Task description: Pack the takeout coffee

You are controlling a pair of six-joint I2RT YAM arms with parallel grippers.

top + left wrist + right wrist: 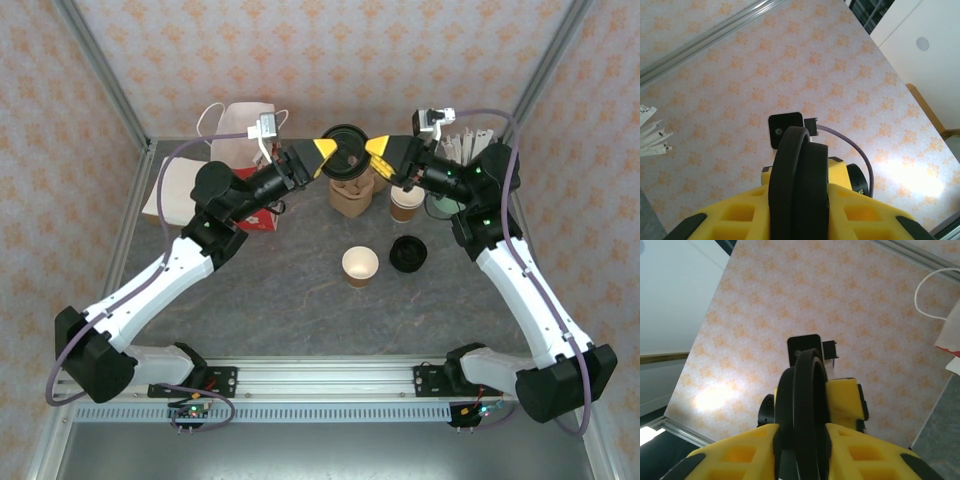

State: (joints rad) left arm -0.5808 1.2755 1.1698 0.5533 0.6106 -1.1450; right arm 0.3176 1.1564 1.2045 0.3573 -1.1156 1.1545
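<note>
Your left gripper (326,155) is pinched narrow on the round black plastic lid (345,142). The right gripper (380,151) is narrow on the same lid too, can't tell if it's rly gripping. Lid's up over the brown pulp carrier (352,195), w/ the brown kraft paper cup (405,205) just beside it, lidless. Imo it's the lidding step: next needs one gripper off and the lid centred on the rim.

Enclosure: surface (290,275) is dark grey, stone-patterned. Panels (330,50) along its far, left and right edges are pale with a repeating orange floral print. Aluminium posts rise at the far-left corner (100,75) and far-right corner (550,60). Slotted aluminium rail (330,375) runs along the near edge. Left wrist view: plain white wall (910,70) beyond the panel, round recessed fixture (922,43), wooden trim (927,112). Bright glare patch (912,175) on the print.
</note>
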